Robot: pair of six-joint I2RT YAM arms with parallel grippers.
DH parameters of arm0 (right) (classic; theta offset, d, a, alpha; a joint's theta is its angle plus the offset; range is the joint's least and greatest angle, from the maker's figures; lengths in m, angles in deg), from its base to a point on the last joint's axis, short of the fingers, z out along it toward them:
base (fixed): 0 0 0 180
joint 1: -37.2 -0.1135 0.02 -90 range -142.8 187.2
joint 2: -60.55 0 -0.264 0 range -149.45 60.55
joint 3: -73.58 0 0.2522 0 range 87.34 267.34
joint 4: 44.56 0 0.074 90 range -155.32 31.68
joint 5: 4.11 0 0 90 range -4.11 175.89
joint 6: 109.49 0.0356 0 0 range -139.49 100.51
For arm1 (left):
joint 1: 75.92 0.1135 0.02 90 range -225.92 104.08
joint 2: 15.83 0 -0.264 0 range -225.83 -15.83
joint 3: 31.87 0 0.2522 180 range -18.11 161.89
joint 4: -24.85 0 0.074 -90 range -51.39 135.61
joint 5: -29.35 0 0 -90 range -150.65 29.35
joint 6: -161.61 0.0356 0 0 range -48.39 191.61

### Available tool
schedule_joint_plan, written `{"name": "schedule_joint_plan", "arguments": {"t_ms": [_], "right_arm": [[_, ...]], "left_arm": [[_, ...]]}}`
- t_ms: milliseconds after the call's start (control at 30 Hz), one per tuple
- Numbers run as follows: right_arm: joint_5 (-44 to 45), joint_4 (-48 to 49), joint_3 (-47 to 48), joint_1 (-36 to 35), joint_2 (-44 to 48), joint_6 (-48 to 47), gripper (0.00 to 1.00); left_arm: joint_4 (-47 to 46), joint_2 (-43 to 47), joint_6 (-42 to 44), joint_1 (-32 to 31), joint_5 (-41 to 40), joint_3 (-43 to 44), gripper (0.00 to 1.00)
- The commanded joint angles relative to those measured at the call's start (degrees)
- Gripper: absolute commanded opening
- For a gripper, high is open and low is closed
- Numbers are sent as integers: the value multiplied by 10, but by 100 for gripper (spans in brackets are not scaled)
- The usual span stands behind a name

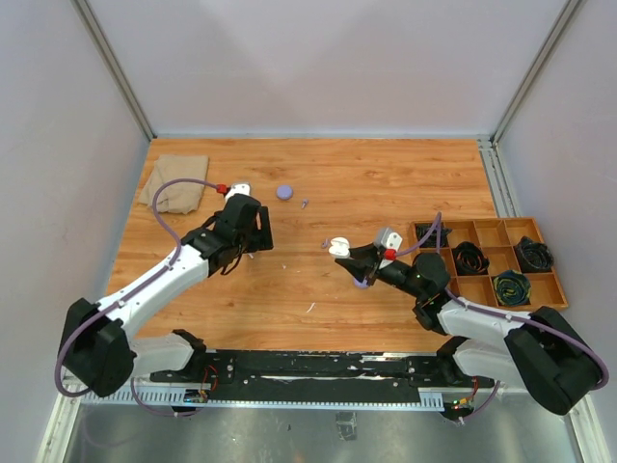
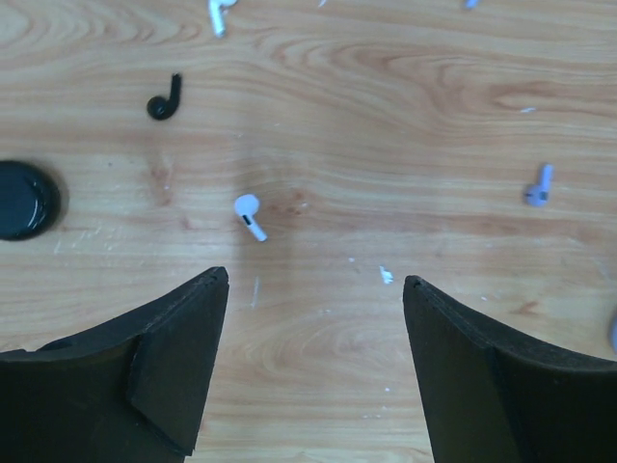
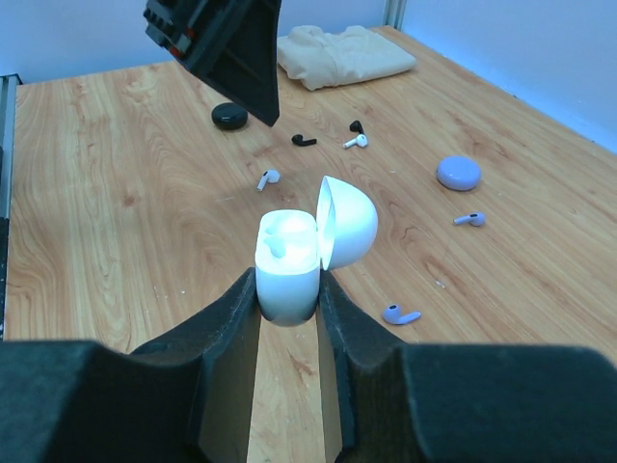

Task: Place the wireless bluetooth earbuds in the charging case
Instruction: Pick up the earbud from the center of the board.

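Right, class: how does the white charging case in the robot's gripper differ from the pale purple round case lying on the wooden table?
Colour: the glossy white charging case is white, the pale purple round case lilac. State: the white case's lid stands open; the purple case is shut. Pose: the white case sits upright, clamped in the right gripper; the purple case lies flat on the wooden table. Both are small, smooth, rounded shells.

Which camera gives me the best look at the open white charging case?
Right wrist. The white charging case fills the centre there, lid hinged open, body clamped in the right gripper. Top external shows only a small white shape at that gripper's tip; left wrist does not show it.
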Motion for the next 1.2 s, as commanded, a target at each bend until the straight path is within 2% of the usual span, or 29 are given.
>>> {"name": "schedule_joint_plan", "arguments": {"t_ms": [0,133,300,433,733,1167], "right_arm": [[13,67,-11,9,-1,-3,5],[18,52,-10,9,2,-12,5],[15,64,-14,9,-1,-12,5],[15,66,-16,9,-3,-13,5],[10,71,-16,9,-4,-14,4],[11,71,-16,9,-6,-14,4]], "left_arm": [[-5,-39,-25,30,5,-13,78],[-21,-75,-26,46,7,-15,75],[-33,-122,-23,75,14,-10,65],[-42,-162,-19,93,22,-2,60],[-57,-231,-5,107,31,17,45],[-66,-284,6,115,58,43,39]]}}
